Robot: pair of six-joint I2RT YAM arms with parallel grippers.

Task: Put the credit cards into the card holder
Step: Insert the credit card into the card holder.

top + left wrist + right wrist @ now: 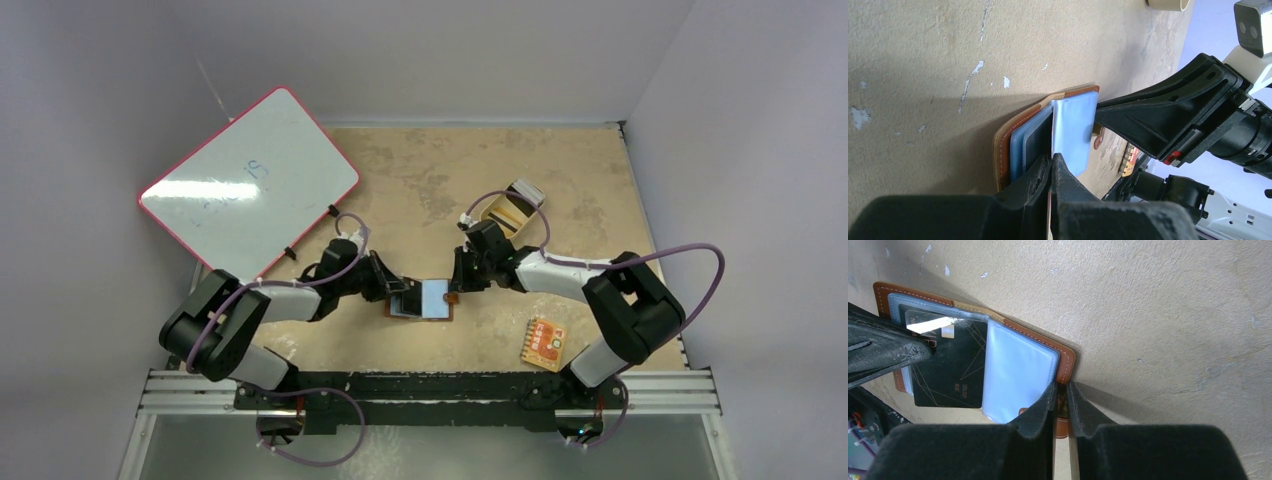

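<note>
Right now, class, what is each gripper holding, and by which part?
The left gripper pinches the black card at its edge, the right gripper the card holder by its snap tab.

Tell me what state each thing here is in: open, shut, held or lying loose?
Card holder: lying open on the table, gripped at its right end.
Left pincer: shut on the black card.
Right pincer: shut on the holder's brown edge by the snap tab.
Black card: held by the left pincer at the pockets; fully tucked in or not, unclear.
Tan dish: upright, flat pieces inside.
Orange-red packet: flat, untouched.
Whiteboard: propped aslant.
</note>
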